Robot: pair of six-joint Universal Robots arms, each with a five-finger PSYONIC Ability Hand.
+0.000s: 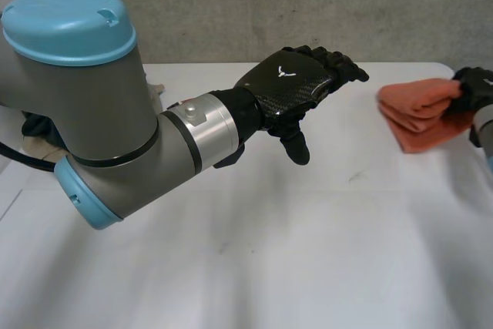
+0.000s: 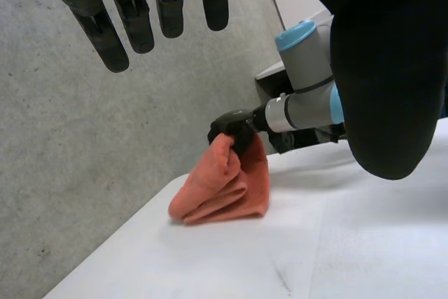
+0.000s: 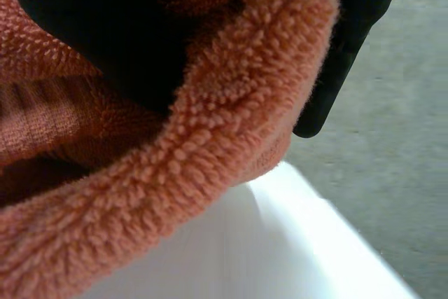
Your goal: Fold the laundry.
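Laundry on this rig includes one orange towel (image 1: 420, 113), already doubled into a thick bundle and lying at the far right side of the worktop (image 1: 269, 252), near its back edge. My right hand (image 1: 477, 90) has its fingers (image 3: 343, 54) clenched on the bundle's upper edge, on the side nearest that arm. That edge looks raised a little while the rest lies on the surface. My left hand (image 1: 296, 82) hovers well apart over the middle of the worktop, its fingers released and holding nothing. To finish the fold well, I judge I should lower the gripped edge squarely onto the layers beneath. I would then bring the free hand across to press the stack flat before letting go, or the thick pile may spring open. Count: one orange towel, two hands, one worktop.
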